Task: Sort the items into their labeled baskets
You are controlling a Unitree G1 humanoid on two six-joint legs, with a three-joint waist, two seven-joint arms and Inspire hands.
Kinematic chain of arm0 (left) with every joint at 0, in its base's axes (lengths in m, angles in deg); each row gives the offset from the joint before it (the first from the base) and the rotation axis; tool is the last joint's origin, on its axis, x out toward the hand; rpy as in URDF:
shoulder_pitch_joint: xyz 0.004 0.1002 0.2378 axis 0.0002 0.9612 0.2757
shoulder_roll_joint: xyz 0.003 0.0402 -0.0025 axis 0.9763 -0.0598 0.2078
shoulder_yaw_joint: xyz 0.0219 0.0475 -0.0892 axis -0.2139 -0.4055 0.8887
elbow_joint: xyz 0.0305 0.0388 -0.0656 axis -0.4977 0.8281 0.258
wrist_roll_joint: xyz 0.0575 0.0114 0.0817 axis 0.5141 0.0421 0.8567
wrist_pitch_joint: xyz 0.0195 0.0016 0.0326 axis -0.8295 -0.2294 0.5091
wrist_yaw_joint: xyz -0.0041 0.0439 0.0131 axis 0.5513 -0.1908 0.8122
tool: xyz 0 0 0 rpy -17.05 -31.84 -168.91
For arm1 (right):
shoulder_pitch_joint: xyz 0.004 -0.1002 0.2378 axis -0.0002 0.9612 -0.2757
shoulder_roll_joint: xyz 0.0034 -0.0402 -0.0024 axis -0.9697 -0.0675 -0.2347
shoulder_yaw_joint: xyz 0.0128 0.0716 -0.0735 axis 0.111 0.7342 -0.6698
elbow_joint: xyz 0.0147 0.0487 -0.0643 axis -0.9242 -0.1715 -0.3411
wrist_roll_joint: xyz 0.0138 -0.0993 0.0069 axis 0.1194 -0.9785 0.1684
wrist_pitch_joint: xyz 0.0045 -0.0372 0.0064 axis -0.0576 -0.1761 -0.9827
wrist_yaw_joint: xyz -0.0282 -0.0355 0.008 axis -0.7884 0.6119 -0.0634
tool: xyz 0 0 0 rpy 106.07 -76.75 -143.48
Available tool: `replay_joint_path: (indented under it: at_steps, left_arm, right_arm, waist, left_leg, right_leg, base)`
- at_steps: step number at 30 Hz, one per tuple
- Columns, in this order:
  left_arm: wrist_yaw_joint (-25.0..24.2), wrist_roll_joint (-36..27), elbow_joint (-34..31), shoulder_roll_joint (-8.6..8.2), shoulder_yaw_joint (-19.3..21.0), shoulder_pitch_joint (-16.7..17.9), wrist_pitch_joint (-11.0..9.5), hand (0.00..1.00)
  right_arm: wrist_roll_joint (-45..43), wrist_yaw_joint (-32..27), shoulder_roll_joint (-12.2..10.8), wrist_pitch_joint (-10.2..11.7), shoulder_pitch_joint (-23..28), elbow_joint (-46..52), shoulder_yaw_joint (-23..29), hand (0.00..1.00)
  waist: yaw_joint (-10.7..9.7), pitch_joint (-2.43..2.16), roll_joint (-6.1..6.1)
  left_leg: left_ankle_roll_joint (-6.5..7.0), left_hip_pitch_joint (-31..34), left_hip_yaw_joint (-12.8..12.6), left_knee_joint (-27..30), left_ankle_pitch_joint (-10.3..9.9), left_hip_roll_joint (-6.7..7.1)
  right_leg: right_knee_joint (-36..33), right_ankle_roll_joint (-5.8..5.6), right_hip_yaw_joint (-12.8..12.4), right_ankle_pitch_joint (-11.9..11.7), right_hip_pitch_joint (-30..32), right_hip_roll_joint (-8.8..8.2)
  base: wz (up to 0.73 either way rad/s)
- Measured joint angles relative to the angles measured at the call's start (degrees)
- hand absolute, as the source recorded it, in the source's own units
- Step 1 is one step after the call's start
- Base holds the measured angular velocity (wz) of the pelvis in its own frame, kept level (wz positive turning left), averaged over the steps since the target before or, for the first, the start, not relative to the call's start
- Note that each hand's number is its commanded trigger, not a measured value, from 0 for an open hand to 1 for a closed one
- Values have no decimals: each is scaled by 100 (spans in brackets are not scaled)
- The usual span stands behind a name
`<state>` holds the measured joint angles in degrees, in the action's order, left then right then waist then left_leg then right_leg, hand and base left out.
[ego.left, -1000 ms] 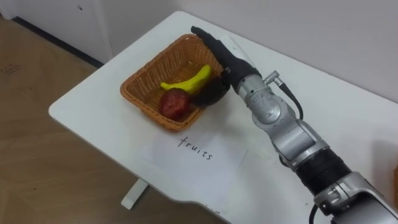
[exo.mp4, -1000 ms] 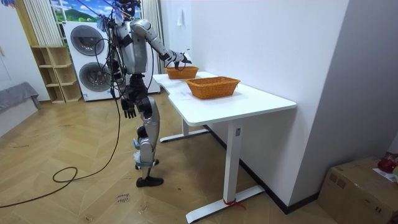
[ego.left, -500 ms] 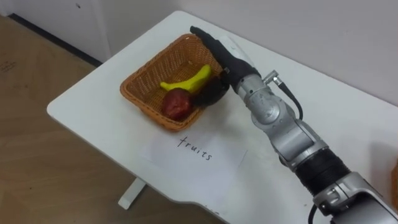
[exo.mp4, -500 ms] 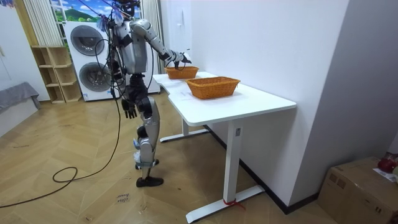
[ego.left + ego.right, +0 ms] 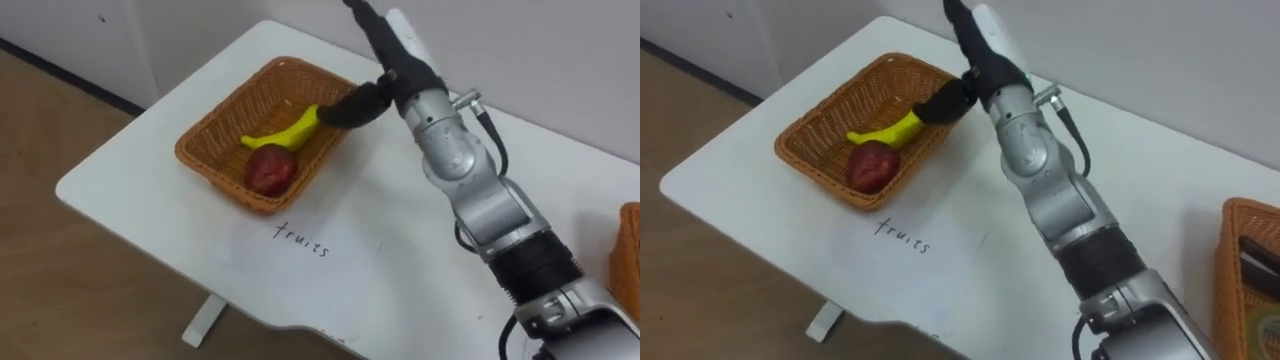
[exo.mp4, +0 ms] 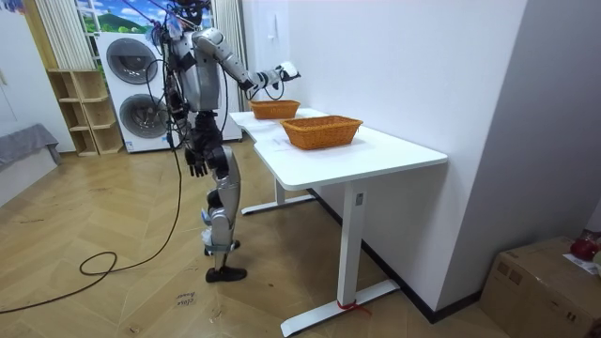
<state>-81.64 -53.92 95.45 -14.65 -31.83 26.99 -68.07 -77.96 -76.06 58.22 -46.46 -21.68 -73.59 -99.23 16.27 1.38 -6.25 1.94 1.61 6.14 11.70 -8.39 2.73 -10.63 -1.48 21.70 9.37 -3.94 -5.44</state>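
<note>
The robot's right hand (image 5: 390, 70) was held above the back right rim of the shallow orange-brown woven wicker basket (image 5: 215, 181). Its dark fingers were straight and pointed roughly level toward the wall, and its thumb stuck out sideways over the basket's inner wall. The hand clasped nothing. Inside the basket a curved yellow banana (image 5: 285, 130) lay slanted across the floor. A dark red apple (image 5: 268, 170) sat just beside the banana's lower end, against the front wall.

The basket stood near the left end of the white rectangular tabletop (image 5: 130, 170). A white sheet of paper with handwriting (image 5: 340, 268) lay flat just in front of it, toward the front edge. A second wicker basket (image 5: 1228, 290) stood at the tabletop's right side, well apart from the first.

In the room view the robot stood upright beside the table with its left hand (image 6: 195, 167) at its hip; whether that hand was open could not be told.
</note>
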Motion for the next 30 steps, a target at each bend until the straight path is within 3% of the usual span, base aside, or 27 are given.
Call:
replay_joint_path:
  at_steps: [2, 5, 6, 9, 13, 16, 19, 23, 27, 30]
  left_arm:
    - [99, 0, -12, 0, 27, -3, -2, 0]
    - [171, -5, -47, 0, 23, -51, -8, 0]
    - [174, -7, -46, 0, 23, -84, -15, 0]
    - [232, -2, 11, -2, 135, -122, -140, 0]
    - [367, -25, 149, -5, 294, -167, -237, 0]
    - [427, -148, 148, 5, 299, -193, -268, 0]
    - [501, -225, 125, 0, 302, -219, -429, 0]
    - [515, -230, 131, 5, 398, -245, -493, 0]
    - [514, -234, 240, 14, 466, -247, -500, 0]
    - [529, -230, 260, 21, 525, -249, -600, 0]
  right_arm:
    - [-3, -69, 21, 1, 0, 67, 186, 0]
    - [55, -272, 97, 61, 121, 441, 419, 0]
    - [62, -335, 163, 79, 225, 615, 495, 0]
    - [69, -399, 360, 187, 437, 852, 756, 0]
    - [191, -538, 630, 194, 794, 1271, 1225, 0]
    - [280, -735, 684, 238, 884, 1318, 1488, 0]
    - [361, -935, 769, 261, 1083, 1570, 1771, 0]
    - [486, -1190, 974, 346, 1447, 1879, 2073, 0]
    - [826, -1411, 1008, 396, 1740, 2102, 2514, 0]
    - [976, -1673, 1008, 481, 2043, 2106, 2943, 0]
  waist:
    - [-85, -48, -8]
    - [-319, -74, 77]
    - [-392, -101, 112]
    - [-541, -125, 161]
    - [-843, -127, 172]
    - [-1024, -126, 188]
    - [-1196, -134, 193]
    - [-1362, -143, 182]
    - [-1622, -157, 185]
    - [-1690, -174, 168]
  left_leg:
    - [0, -21, -74, -7, -1, -11]
    - [3, -98, -162, -20, -4, -14]
    - [4, -151, -240, -58, -3, -25]
    - [4, -293, -447, -177, -3, -107]
    - [2, -424, -679, -265, -5, -162]
    - [-17, -522, -849, -323, -21, -207]
    - [-23, -545, -928, -337, -27, -208]
    - [-45, -624, -1030, -365, -44, -229]
    - [-59, -641, -1082, -392, -59, -255]
    - [-69, -639, -1154, -399, -68, -285]
  right_leg:
    - [1, 3, -81, -2, 17, 14]
    - [8, 2, -191, -42, -9, 36]
    - [6, 2, -279, -42, -4, 42]
    - [-2, 20, -473, -55, 0, 71]
    - [-5, 35, -748, -88, -5, 125]
    - [-1, 51, -899, -117, -3, 172]
    - [-5, 62, -986, -124, 20, 200]
    - [0, 70, -1078, -129, 17, 238]
    - [3, 78, -1154, -134, 22, 274]
    - [-13, 91, -1237, -141, 94, 302]
  base:
    - [-17]
    - [-21]
    - [-35]
    - [-36]
    - [-31]
    - [-35]
    - [-16]
    - [-13]
    - [-11]
    - [-12]
